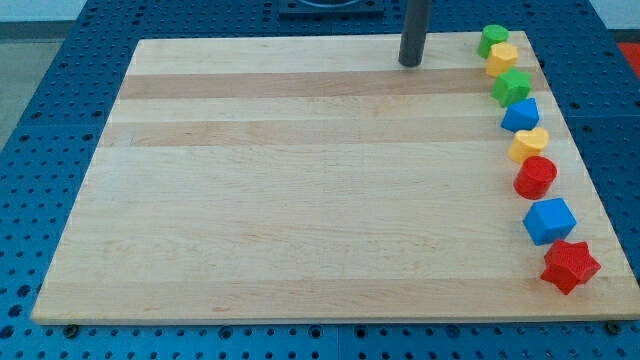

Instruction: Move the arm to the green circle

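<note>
Wooden board as landmark, on blue pegboard table. Along board's right edge, from the view's bottom upward: red star, blue cube, red cylinder, yellow heart, blue block, green star, yellow block, green circle at board's top right corner. My tip near board's top edge, left of green circle, apart. No jaws on rod, nothing held.
</note>
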